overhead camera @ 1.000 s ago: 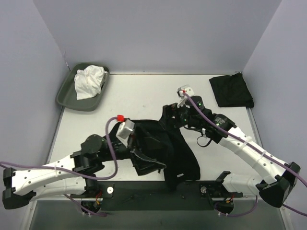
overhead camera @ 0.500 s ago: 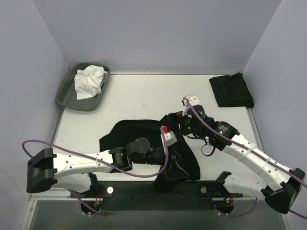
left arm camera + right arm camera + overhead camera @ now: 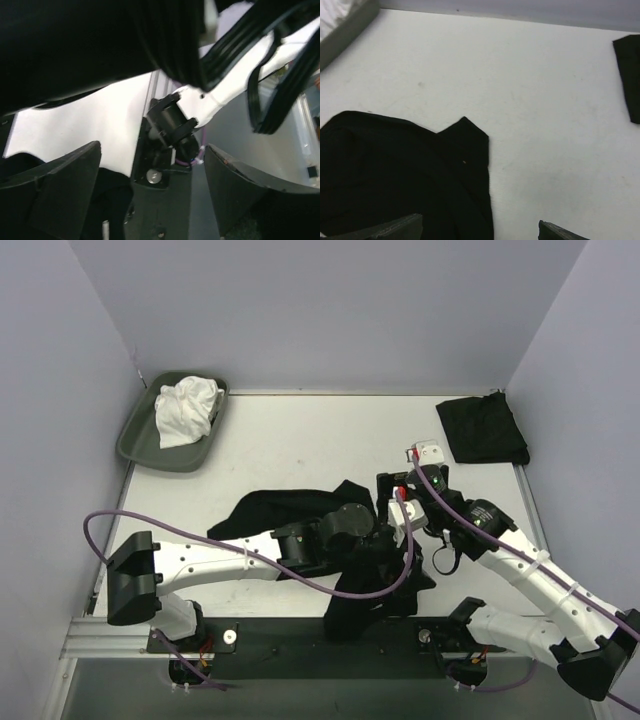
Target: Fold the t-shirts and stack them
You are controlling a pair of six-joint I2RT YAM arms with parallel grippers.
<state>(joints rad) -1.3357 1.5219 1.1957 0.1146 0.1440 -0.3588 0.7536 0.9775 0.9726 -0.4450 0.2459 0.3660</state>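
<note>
Fold step is just starting: left gripper (image 3: pixel 155 200) and right gripper (image 3: pixel 477 230) are both gaping empty by the crumpled t-shirt (image 3: pixel 272 508) lying near-centre on the table (image 3: pixel 300 440), folded t-shirt (image 3: pixel 482 430) sitting far-right; next move is probably calling for pinching edges and spreading flat.

My place is a robot lab cell, no home or shop: bare lilac walls (image 3: pixel 330 310) box a plain white table (image 3: pixel 300 430) on three sides, my left arm (image 3: pixel 200 558) and right arm (image 3: pixel 540 575) rise from a black plate (image 3: pixel 300 635) (aluminium rail (image 3: pixel 100 640) alongside), purple cables (image 3: pixel 88 530) looping loose.
</note>
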